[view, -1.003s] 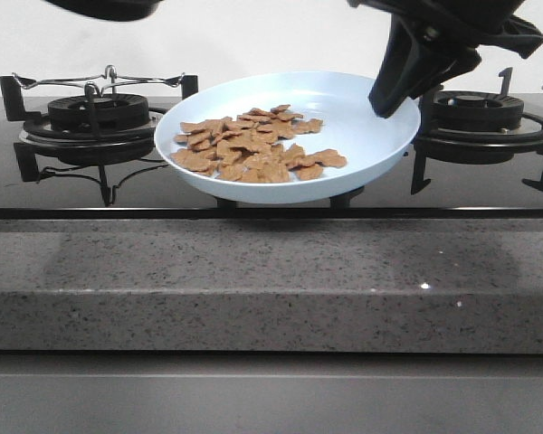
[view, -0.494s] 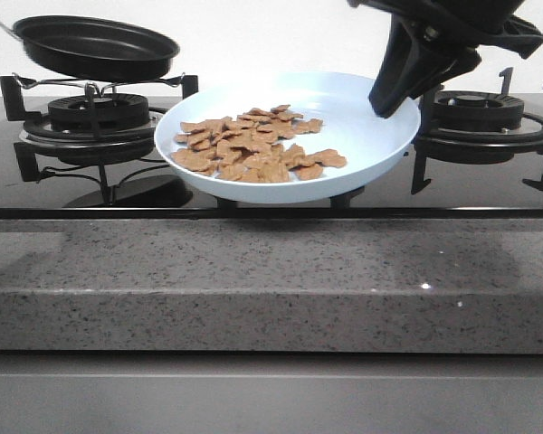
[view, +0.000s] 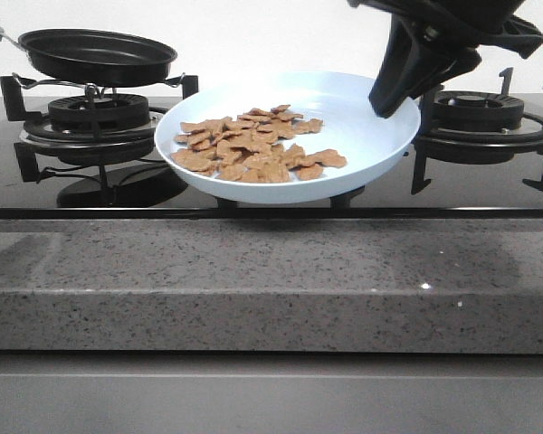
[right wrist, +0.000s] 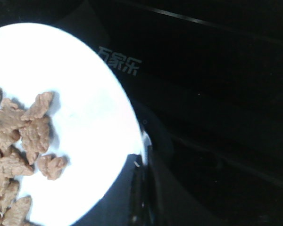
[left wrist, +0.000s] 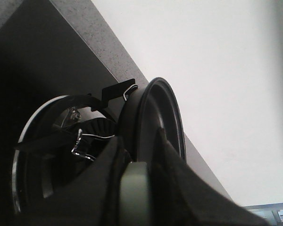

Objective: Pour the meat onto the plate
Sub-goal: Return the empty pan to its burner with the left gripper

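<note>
The pale blue plate (view: 362, 127) is held tilted above the stove's middle, with the orange-brown meat slices (view: 253, 145) piled on its left half. My right gripper (view: 394, 95) is shut on the plate's right rim; the right wrist view shows the rim (right wrist: 132, 136) pinched between the jaws and the meat (right wrist: 23, 136). The black frying pan (view: 95, 54) hangs empty just above the left burner (view: 95, 113). My left gripper (left wrist: 137, 188) is shut on the pan's grey-green handle (left wrist: 134, 197); the pan shows edge-on in the left wrist view (left wrist: 160, 117).
The black glass stove top (view: 489, 194) has a right burner with grates (view: 480, 113). A grey speckled stone counter edge (view: 271, 280) runs along the front. A white wall stands behind.
The frying pan came into view at the left and has moved lower over the left burner. The plate, meat and right gripper have not moved.
</note>
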Controlling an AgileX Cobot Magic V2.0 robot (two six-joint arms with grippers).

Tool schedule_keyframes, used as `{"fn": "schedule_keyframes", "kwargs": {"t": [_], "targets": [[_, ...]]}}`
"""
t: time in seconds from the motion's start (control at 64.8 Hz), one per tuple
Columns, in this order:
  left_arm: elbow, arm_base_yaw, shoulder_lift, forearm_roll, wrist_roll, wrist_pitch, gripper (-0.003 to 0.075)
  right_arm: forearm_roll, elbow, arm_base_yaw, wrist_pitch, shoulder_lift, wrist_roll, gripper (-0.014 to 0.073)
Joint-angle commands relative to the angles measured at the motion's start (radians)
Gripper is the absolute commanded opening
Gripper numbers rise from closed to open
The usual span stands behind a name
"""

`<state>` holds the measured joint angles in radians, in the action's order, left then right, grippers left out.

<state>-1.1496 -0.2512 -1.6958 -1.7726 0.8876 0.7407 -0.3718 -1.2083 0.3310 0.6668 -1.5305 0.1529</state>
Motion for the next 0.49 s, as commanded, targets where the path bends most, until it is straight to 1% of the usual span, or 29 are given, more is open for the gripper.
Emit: {"fn": "schedule_keyframes", "kwargs": {"t": [0.0, 0.062, 0.139, 0.185, 0.232, 0.278, 0.355, 0.417, 0.479], "targets": [[-0.035, -0.003, 0.041, -0.084, -0.007, 0.029, -0.0016, -0.022, -0.023, 0.000, -0.043, 0.046, 0.007, -0.0068], [-0.035, -0.003, 0.041, -0.080, -0.007, 0.032, 0.0011, -0.022, -0.023, 0.000, -0.043, 0.046, 0.007, -0.0068], [-0.035, -0.003, 0.041, -0.076, -0.007, 0.033, 0.0098, -0.022, -0.023, 0.000, -0.043, 0.046, 0.007, -0.0068], [-0.035, -0.003, 0.041, -0.064, -0.007, 0.033, 0.0171, -0.022, -0.023, 0.000, -0.043, 0.046, 0.007, -0.0068], [-0.035, -0.003, 0.041, -0.054, -0.007, 0.033, 0.0285, -0.022, -0.023, 0.000, -0.043, 0.046, 0.007, -0.0068], [-0.035, -0.003, 0.041, -0.043, -0.007, 0.045, 0.0374, -0.022, -0.023, 0.000, -0.043, 0.046, 0.007, -0.0068], [-0.035, -0.003, 0.041, -0.021, -0.007, 0.059, 0.0496, -0.022, -0.023, 0.000, -0.043, 0.046, 0.007, -0.0068], [-0.040, -0.003, 0.041, 0.015, -0.007, 0.071, 0.0553, -0.022, -0.023, 0.000, -0.043, 0.046, 0.007, -0.0068], [-0.045, -0.003, 0.046, 0.064, -0.007, 0.073, 0.0555, -0.022, -0.023, 0.000, -0.043, 0.046, 0.007, -0.0068]]}}
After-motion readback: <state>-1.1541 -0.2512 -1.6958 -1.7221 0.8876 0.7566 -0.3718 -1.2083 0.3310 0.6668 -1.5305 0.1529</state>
